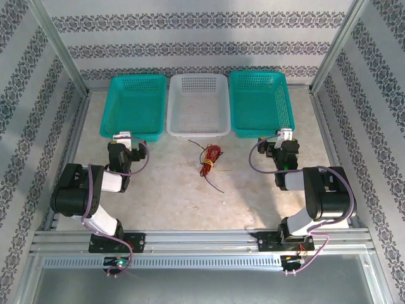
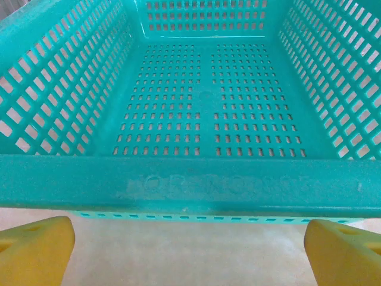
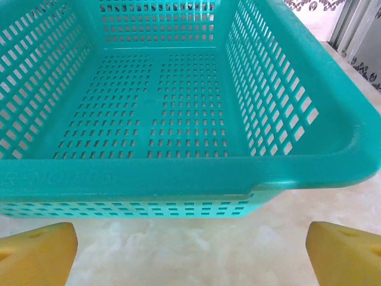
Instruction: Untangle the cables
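The cables (image 1: 208,161) lie as one small knot of red, yellow and black wires on the table's middle, with a black end trailing toward the near right. My left gripper (image 1: 121,137) sits far to their left, at the near rim of the left teal basket (image 1: 134,104). In the left wrist view its yellow fingertips (image 2: 36,250) stand wide apart, open (image 2: 190,253), with bare table between them. My right gripper (image 1: 285,135) sits to the cables' right, by the right teal basket (image 1: 260,101). It is open (image 3: 190,253) too, its yellow fingertips (image 3: 36,253) far apart.
A white basket (image 1: 198,104) stands between the two teal ones at the back. The left teal basket's near rim (image 2: 190,182) and the right one's rim (image 3: 178,173) lie just ahead of my fingers. Metal frame posts and patterned walls close in both sides.
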Controlling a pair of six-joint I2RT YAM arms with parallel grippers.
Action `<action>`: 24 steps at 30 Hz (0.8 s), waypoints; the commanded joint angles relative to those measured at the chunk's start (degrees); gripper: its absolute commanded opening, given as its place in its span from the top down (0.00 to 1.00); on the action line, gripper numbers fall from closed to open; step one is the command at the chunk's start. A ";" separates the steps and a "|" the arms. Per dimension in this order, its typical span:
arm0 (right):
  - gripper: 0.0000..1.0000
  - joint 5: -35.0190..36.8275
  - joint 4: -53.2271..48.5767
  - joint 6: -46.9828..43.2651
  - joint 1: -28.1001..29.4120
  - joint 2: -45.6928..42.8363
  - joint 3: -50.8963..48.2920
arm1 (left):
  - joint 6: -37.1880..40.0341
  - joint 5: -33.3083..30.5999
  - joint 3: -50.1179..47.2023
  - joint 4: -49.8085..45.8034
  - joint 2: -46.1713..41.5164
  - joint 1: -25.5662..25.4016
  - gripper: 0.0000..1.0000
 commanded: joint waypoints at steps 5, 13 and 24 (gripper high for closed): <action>0.02 -0.99 1.61 -0.57 0.65 -0.73 0.61 | 0.89 0.72 0.85 0.10 -0.16 0.20 0.01; 0.02 -0.93 1.61 -0.62 0.64 -0.73 0.61 | 0.88 0.70 0.85 0.08 -0.15 0.20 0.01; 0.02 -1.00 1.61 -0.51 0.57 -0.73 0.61 | 0.90 0.70 0.93 0.01 -0.16 0.20 0.01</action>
